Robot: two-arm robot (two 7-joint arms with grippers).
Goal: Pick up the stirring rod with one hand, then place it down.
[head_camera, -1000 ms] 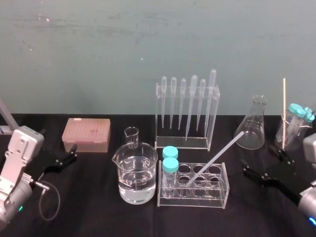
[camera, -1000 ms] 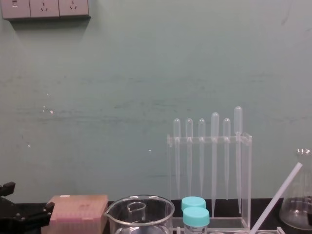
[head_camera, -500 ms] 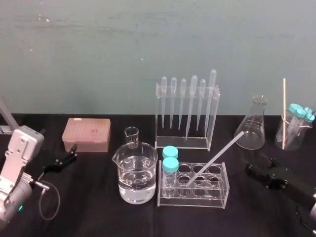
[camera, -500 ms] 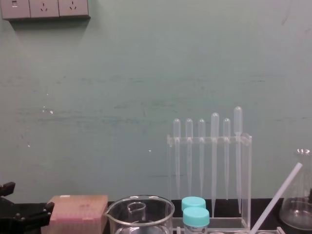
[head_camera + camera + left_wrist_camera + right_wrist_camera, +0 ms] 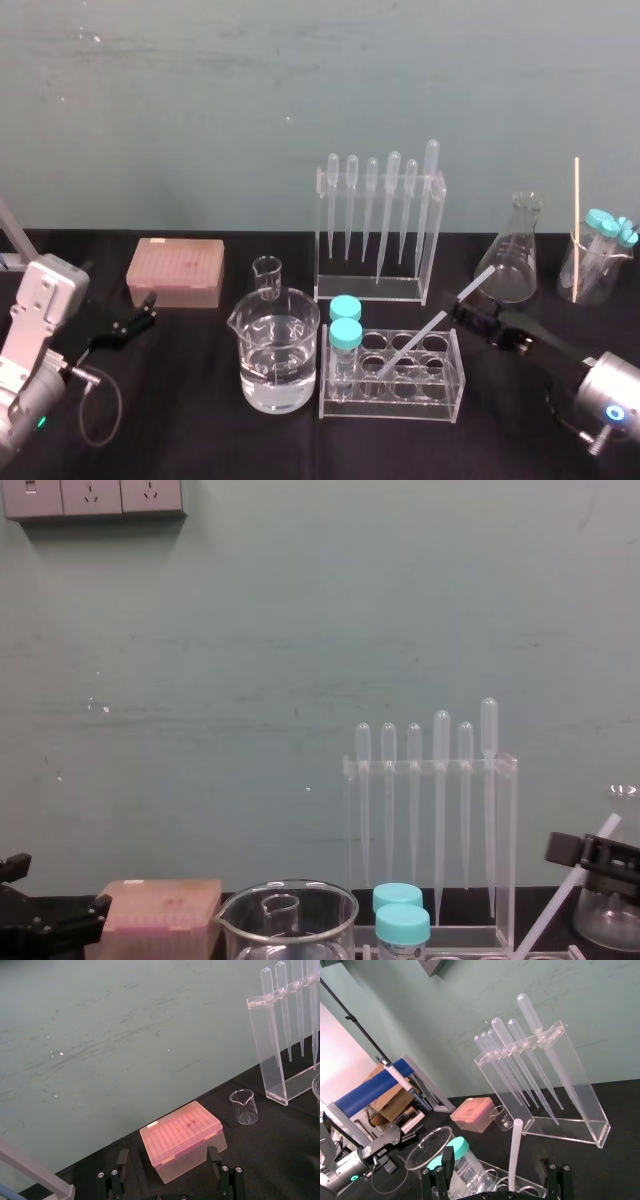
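The reach was made and the grasp was the step in hand: the right gripper [image 5: 472, 315] sat at the upper stretch of the stirring rod [image 5: 437, 322]. Its jaws were spread wide, one either side of the shaft in the right wrist view, and nothing was clamped yet. The rod stood propped in the test tube rack [image 5: 440, 398] toward the front edge of the bench [image 5: 200, 440], right of its middle. Its lower end was down in a well and its long axis slanted upward, the top end pointing toward the right rear corner and the conical flask [image 5: 515, 262]. Next, by my reading: close squarely on the shaft, then draw it out along its own slant so the rack wasn't dragged. The left gripper [image 5: 148, 310] lay parked by the left edge, fingers apart, empty.
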